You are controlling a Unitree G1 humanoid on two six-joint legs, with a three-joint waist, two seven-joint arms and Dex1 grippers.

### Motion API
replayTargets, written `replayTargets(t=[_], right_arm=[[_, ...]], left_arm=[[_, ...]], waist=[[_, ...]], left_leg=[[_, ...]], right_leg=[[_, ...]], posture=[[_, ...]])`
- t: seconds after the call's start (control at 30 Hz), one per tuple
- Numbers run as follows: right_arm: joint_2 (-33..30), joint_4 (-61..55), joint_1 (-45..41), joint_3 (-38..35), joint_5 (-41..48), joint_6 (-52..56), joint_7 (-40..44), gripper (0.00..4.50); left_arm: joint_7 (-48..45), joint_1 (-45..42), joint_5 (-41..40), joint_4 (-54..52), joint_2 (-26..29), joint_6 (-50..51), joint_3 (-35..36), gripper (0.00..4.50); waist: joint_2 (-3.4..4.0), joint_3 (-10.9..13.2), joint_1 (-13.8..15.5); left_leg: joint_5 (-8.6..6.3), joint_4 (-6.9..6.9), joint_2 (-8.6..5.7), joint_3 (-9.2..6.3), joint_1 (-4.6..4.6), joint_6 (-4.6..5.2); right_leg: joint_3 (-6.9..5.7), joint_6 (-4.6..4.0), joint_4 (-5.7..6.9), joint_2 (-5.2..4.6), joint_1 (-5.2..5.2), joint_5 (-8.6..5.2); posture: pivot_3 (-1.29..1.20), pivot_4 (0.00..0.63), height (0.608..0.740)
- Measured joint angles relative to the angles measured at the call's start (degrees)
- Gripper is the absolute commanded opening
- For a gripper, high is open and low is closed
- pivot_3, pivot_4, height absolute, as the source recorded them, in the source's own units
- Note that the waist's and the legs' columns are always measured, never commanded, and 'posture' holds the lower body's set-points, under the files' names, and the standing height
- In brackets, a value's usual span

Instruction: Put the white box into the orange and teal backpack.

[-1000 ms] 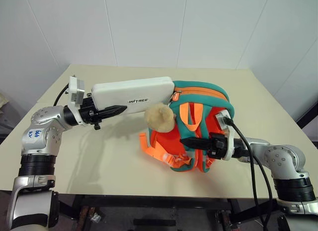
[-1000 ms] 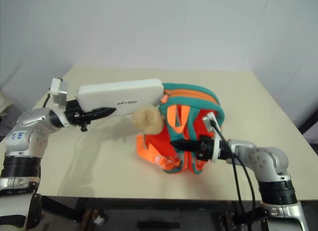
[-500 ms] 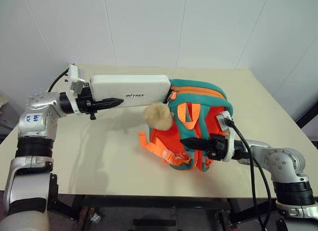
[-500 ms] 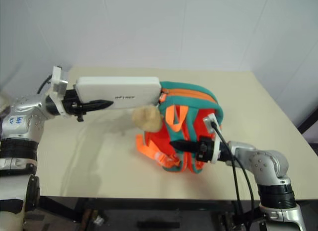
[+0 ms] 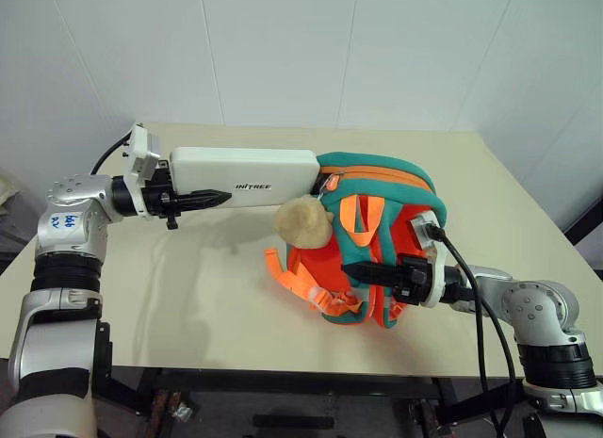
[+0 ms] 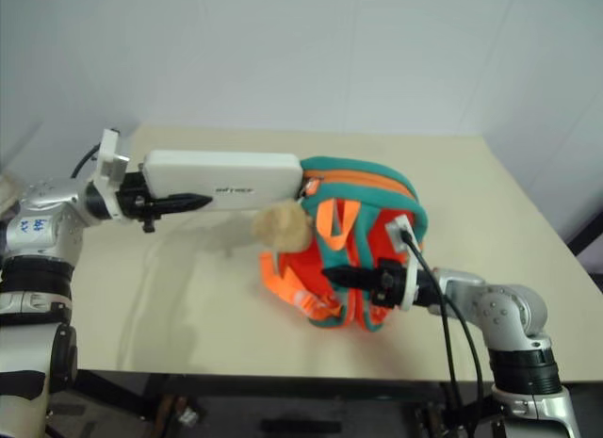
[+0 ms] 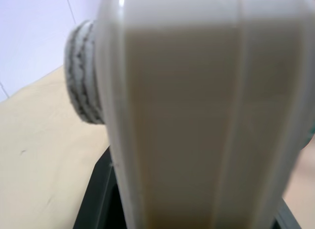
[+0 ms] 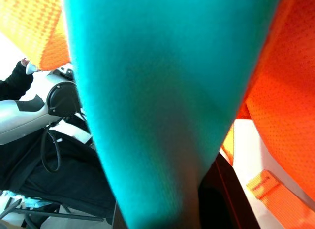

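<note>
**Mia:** On the tan table (image 5: 188, 297) sits the orange and teal backpack (image 5: 382, 221). It stands up near the middle, a bit to the right side. A tan fuzzy plush toy (image 5: 303, 223) hangs on its left side, and orange webbing straps (image 5: 297, 283) spill onto the table in front.

**Ben:** Where is the white box (image 5: 243, 176)?

**Mia:** Up in the air, off the table. The left gripper (image 5: 203, 199) holds it by its left end, with its black fingers squeezed on the box. The box lies flat and level. Its far end touches the top left edge of the backpack, right by the teal trim. Small dark letters show on its side.

**Ben:** What is the right gripper (image 5: 363, 268) doing?

**Mia:** It points left, at the front of the backpack. Its two fingers are pinched together on a teal strap (image 8: 157, 106). The right wrist view shows that strap very close up, with orange mesh beside it.

**Ben:** And the left wrist view?

**Mia:** The white box, very close.
</note>
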Motion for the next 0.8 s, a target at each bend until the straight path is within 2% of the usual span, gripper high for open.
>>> replayTargets(t=[0.2, 0.47, 0.8], right_arm=[[0.0, 0.2, -2.0, -1.4, 2.3, 1.7, 0.2, 0.06], [0.0, 0.1, -3.7, -2.0, 4.7, 3.7, -0.4, 0.06], [0.8, 0.1, -4.4, -2.0, 4.8, 3.5, -1.1, 0.06]], left_arm=[[-2.3, -3.4, 2.3, 0.1, -3.9, 0.6, -3.0, 1.35], [-5.6, -5.5, 5.0, 1.8, -7.4, 2.5, -7.1, 1.35], [1.5, -10.6, 10.3, 8.9, -18.3, -1.2, -9.0, 1.35]], waist=[[0.00, 0.0, 0.2], [0.03, 0.0, -1.4], [0.03, 0.0, -1.3]], left_leg=[[-0.12, 0.21, -0.01, 0.01, -0.12, 0.13], [-0.13, 0.09, 0.02, 0.01, -0.14, 0.12], [-0.15, 0.28, 0.01, 0.01, -0.19, 0.14]], right_leg=[[0.01, 0.02, -0.02, -0.01, 0.01, 0.01], [0.02, 0.10, 0.16, 0.03, -0.17, -0.08], [0.03, 0.15, 0.16, 0.01, -0.14, -0.07]], posture=[[0.00, 0.150, 0.740], [0.00, 0.150, 0.740], [0.00, 0.150, 0.740]])
